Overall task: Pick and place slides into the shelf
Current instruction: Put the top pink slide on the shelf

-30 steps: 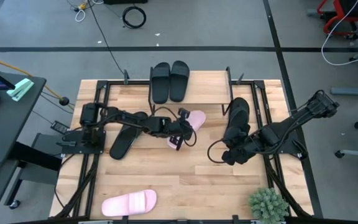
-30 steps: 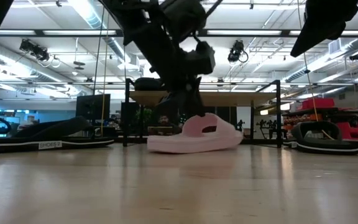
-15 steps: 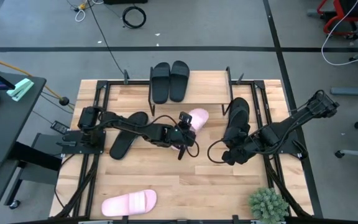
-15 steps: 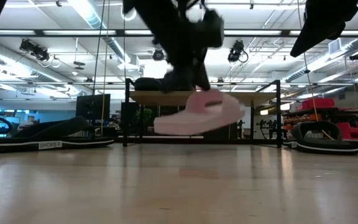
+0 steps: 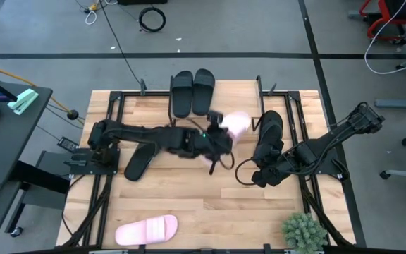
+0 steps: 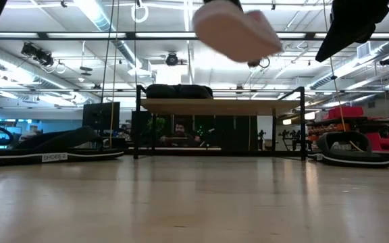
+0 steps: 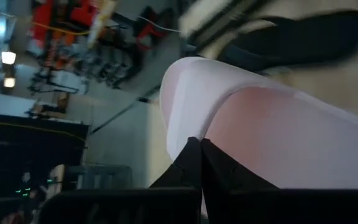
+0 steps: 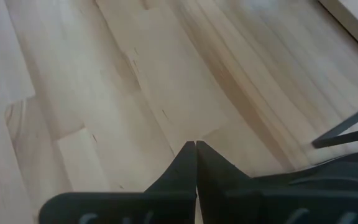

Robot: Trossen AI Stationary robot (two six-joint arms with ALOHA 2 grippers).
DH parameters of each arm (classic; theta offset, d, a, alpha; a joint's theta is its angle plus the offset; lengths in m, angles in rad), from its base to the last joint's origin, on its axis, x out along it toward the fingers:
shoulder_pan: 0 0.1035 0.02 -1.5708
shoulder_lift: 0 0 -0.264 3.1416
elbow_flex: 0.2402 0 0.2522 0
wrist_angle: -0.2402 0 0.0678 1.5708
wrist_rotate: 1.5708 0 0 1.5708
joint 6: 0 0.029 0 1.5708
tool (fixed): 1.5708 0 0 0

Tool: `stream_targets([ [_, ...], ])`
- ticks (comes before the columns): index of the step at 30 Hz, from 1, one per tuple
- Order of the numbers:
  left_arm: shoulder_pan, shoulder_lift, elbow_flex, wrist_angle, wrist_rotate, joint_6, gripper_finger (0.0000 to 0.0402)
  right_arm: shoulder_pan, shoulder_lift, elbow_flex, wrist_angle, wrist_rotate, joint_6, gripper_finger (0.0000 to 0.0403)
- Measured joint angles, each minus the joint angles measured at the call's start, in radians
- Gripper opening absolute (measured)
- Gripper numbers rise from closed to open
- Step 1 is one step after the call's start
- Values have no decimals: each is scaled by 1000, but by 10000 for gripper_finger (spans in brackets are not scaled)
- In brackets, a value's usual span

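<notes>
A pale pink slide [image 5: 235, 124] is held clear of the worktop [image 5: 189, 201] by the left gripper [image 5: 217, 134], whose jaws are pinched shut on its edge, at a height above the shelf [image 6: 218, 106] top board in the low view (two black slides [image 5: 192, 92] are already lying side by side on that board). The right gripper [image 8: 196, 149] is kept well above bare wood at the right side with jaws closed and nothing between them, just beside a black slide [image 5: 268, 134]. A second pink slide [image 5: 146, 230] is seen near the front edge and another black slide [image 5: 141, 156] under the left arm.
</notes>
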Motion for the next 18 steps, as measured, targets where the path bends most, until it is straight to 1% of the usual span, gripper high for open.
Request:
stream_targets([
  [2, 39, -1, 45, 7, 1, 20, 1, 0, 0, 0, 0, 0, 4, 3],
  [5, 108, -1, 75, 11, 18, -2, 1, 0, 0, 0, 0, 0, 5, 3],
  [7, 164, -1, 78, 11, 103, -41, 0, 0, 0, 0, 0, 0, 5, 3],
  [10, 245, 10, 79, 18, 276, -155, 0, 0, 0, 0, 0, 0, 5, 3],
  [11, 268, 17, 80, 32, 298, -176, 0, 0, 0, 0, 0, 0, 5, 3],
  [18, 386, 83, 78, 116, 293, -182, 0, 0, 0, 0, -5, -1, -4, 3],
])
